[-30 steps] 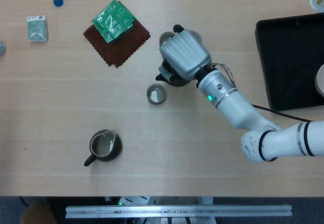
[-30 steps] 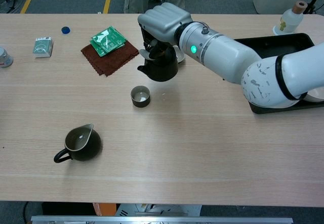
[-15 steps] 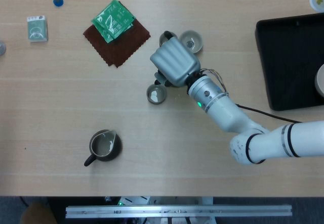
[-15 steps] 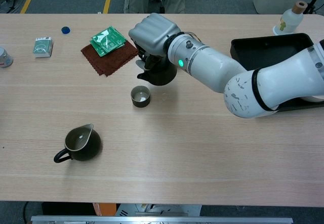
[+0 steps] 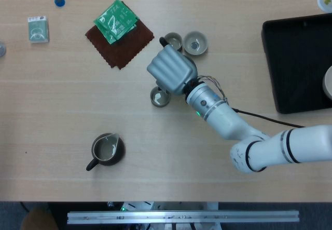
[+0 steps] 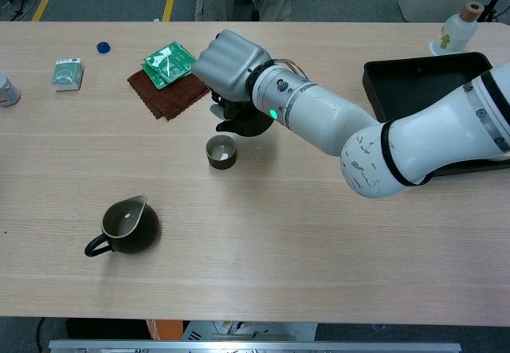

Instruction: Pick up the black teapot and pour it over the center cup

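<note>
Stretching wide and bare across the near half, the wooden table (image 5: pixel 52 116) leaves open room at the near left and near right — only a dark pitcher (image 5: pixel 106 149) with a pale film inside stands near the front edge. At the far right a black tray (image 5: pixel 295 64) lies on the table, with a small bottle (image 6: pixel 458 28) just beyond its far corner.

The right hand (image 5: pixel 170 71) has its fingers clenched around the black teapot (image 6: pixel 243 118), holding it tilted just above and beside the center cup (image 5: pixel 160 96); the cup shows a little pale content. The hand hides most of the pot from overhead. Two more cups sit just behind the hand — a dark one (image 5: pixel 172 41) and a paler one (image 5: pixel 196 42), touching or nearly so.

Farther left lie a brown cloth (image 5: pixel 122 40) with a green packet (image 5: pixel 115 21) on top, a small box (image 5: pixel 38 29), and a blue cap (image 5: pixel 59 1).
</note>
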